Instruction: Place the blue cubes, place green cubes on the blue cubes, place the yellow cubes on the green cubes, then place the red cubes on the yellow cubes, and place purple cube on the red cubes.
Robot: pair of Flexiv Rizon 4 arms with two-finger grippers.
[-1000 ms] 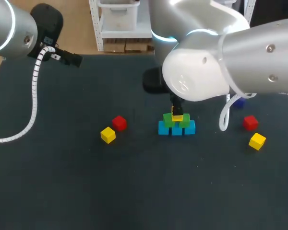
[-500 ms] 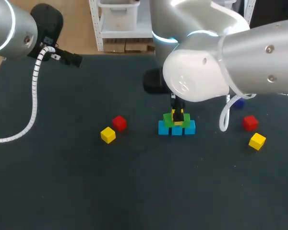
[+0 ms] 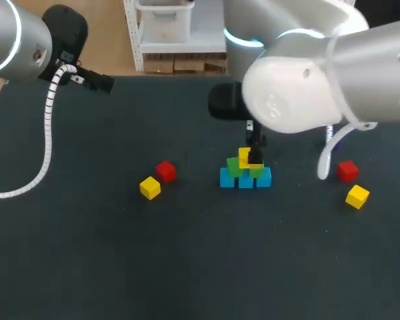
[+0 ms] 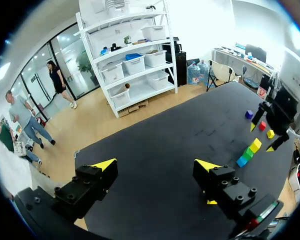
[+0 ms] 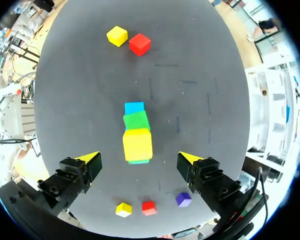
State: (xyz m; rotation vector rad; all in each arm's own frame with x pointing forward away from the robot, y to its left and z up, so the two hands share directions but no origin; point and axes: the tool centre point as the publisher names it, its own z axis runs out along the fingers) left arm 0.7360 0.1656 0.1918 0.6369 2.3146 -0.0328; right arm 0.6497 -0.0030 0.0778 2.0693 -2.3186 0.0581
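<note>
A row of blue cubes (image 3: 245,179) lies mid-table with green cubes (image 3: 235,167) on it and one yellow cube (image 3: 245,157) on top. In the right wrist view the yellow cube (image 5: 137,144) stands free on the green cubes (image 5: 136,120) over the blue cubes (image 5: 134,107). My right gripper (image 5: 140,159) hangs open just above it, fingers clear on both sides. My left gripper (image 4: 155,165) is open and empty, high over the table's far left. A purple cube (image 5: 183,199) lies apart.
A loose red cube (image 3: 165,171) and yellow cube (image 3: 150,188) lie left of the stack. Another red cube (image 3: 347,171) and yellow cube (image 3: 357,196) lie to its right. My right arm (image 3: 300,87) hangs over the stack.
My right gripper has opened and let go of the yellow cube, which now rests on the green cubes. The gripper has risen and shifted slightly right. The left arm has not moved.
</note>
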